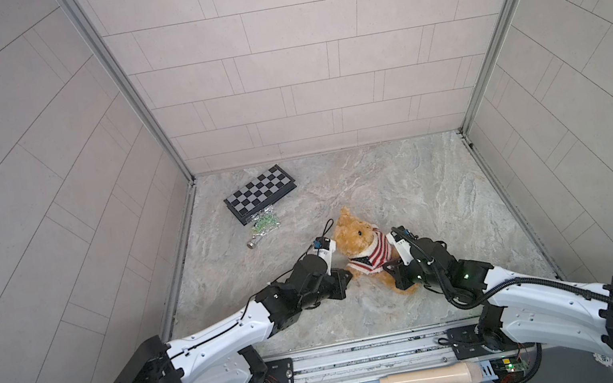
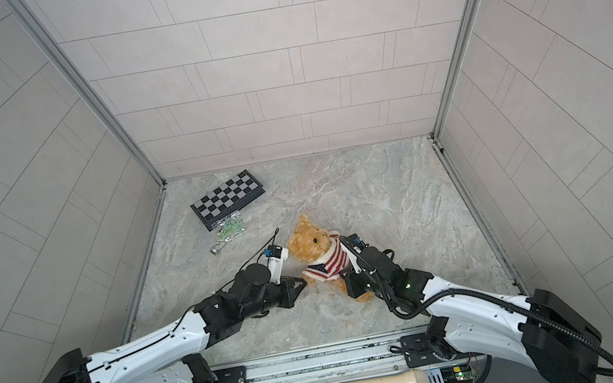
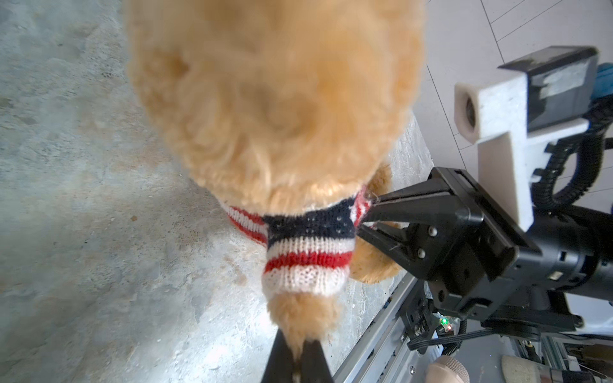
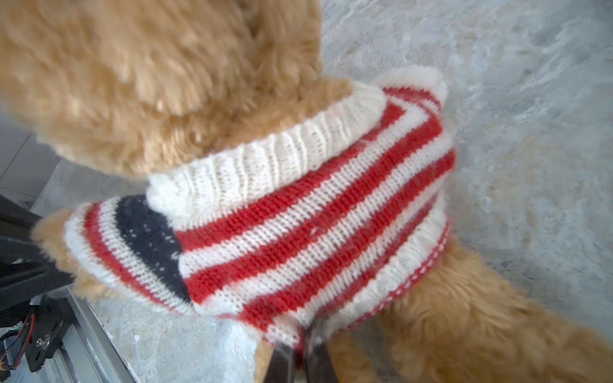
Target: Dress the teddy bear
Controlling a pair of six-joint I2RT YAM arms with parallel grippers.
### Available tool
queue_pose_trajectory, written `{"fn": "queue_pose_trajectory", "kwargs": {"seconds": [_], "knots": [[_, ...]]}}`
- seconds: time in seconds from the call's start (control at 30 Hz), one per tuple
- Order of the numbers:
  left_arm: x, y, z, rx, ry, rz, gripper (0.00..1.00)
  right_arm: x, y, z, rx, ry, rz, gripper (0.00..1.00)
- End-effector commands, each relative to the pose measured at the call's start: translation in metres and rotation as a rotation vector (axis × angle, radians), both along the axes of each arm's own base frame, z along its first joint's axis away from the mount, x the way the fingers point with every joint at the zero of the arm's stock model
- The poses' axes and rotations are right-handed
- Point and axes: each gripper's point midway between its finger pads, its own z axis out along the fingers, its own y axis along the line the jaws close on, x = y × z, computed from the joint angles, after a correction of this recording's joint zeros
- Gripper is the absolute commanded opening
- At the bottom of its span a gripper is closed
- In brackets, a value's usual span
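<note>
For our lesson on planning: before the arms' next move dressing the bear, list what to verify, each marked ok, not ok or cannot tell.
1. Head of the teddy bear through the collar of the sweater: ok.
2. The left gripper shut on the paw poking from its sleeve: ok.
3. The right gripper shut on the sweater hem: ok.
4. Other arm through the far sleeve: cannot tell.
5. The chessboard apart from the bear: ok.

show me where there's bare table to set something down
Bare table lies from the teddy bear to the right wall, and along the back right of the chessboard. Crowded: chessboard and foil bundle back left, and the bear, with left gripper on its paw, right gripper on its sweater.
</note>
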Motion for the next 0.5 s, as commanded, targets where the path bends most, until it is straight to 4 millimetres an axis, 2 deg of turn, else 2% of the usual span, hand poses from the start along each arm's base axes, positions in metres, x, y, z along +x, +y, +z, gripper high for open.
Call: {"fn": "queue_pose_trajectory", "kwargs": {"seconds": [0.0, 0.13, 0.27, 0.47], "knots": [[-0.009, 0.007, -0.008, 0.043, 0.007, -0.071, 0.0, 0.006, -0.024, -0.015, -0.078, 0.017, -0.09, 0.0], [-0.005, -0.005, -0.008, 0.001, 0.015, -0.078, 0.0, 0.007, -0.012, -0.004, -0.062, 0.022, -0.045, 0.02], [0.002, -0.013, -0.012, -0.026, 0.02, -0.051, 0.0, 0.005, -0.002, 0.011, -0.07, 0.021, -0.003, 0.24], [0.005, -0.012, -0.024, 0.004, 0.025, -0.026, 0.0, -0.005, 0.011, 0.04, -0.103, -0.064, 0.092, 0.47]]}}
